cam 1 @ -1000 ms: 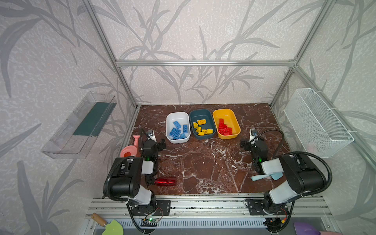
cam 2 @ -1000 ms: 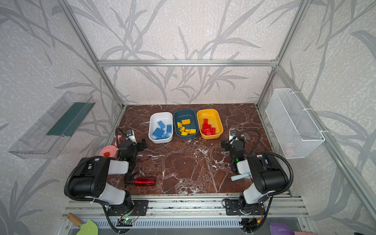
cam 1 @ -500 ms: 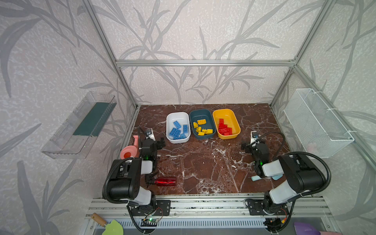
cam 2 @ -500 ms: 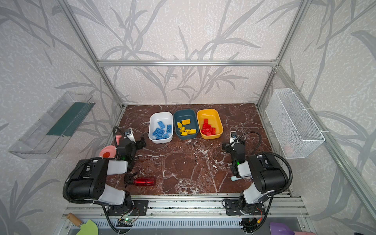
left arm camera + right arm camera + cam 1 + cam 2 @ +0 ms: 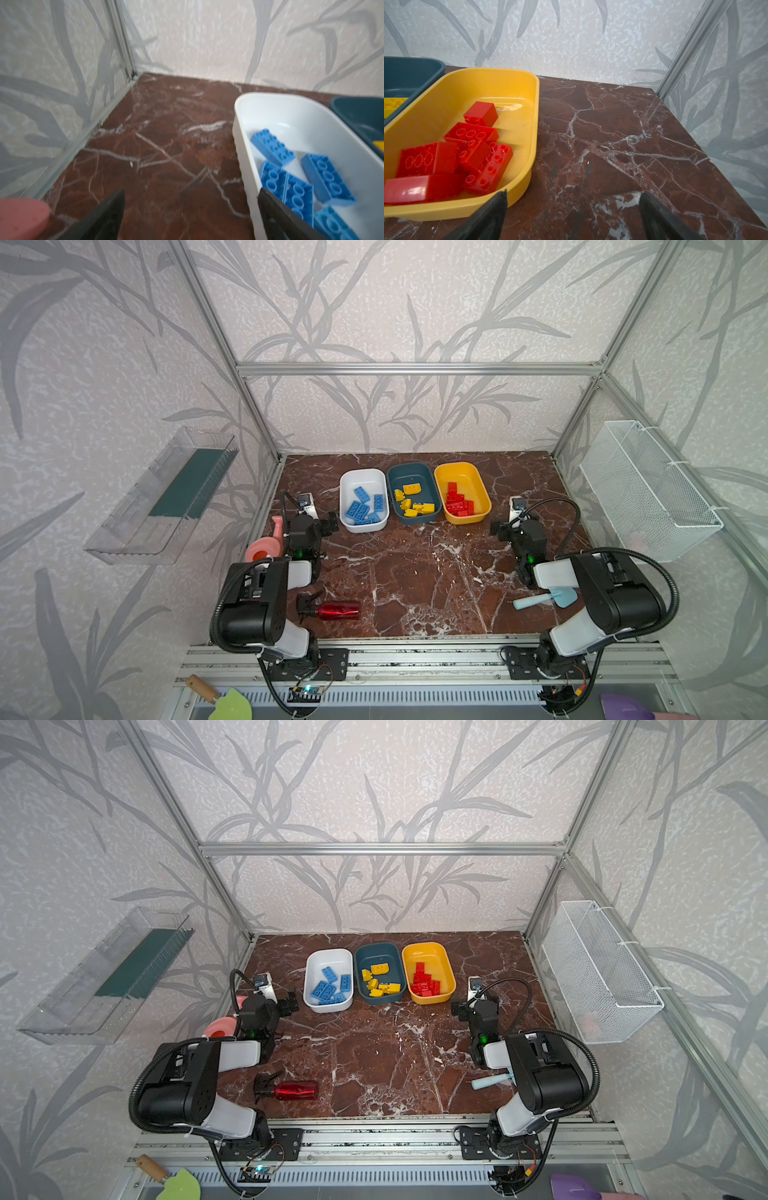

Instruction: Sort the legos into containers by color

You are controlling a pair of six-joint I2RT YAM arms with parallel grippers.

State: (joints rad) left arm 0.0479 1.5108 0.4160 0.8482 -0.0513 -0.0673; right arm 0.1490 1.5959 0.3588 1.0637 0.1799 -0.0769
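Observation:
Three containers stand in a row at the back in both top views. The white tub (image 5: 347, 489) holds blue legos (image 5: 362, 506), the teal tub (image 5: 409, 472) holds yellow legos (image 5: 411, 504), and the yellow tub (image 5: 461, 472) holds red legos (image 5: 457, 502). My left gripper (image 5: 328, 523) is open and empty just left of the white tub (image 5: 241, 133). In the left wrist view the left gripper (image 5: 192, 191) hangs over bare marble beside blue legos (image 5: 299, 187). My right gripper (image 5: 498, 526) is open and empty just right of the yellow tub (image 5: 529, 116). In the right wrist view the right gripper (image 5: 573, 193) is next to red legos (image 5: 473, 151).
A red spray bottle (image 5: 336, 610) lies at the front left and a light blue scoop (image 5: 544, 599) at the front right. A pink object (image 5: 266, 543) sits by the left wall. A clear tray (image 5: 166, 493) hangs on the left wall, a wire basket (image 5: 648, 485) on the right.
My left gripper has swung a little farther back and toward the white tub. The right gripper has shifted only slightly. Both stayed open.

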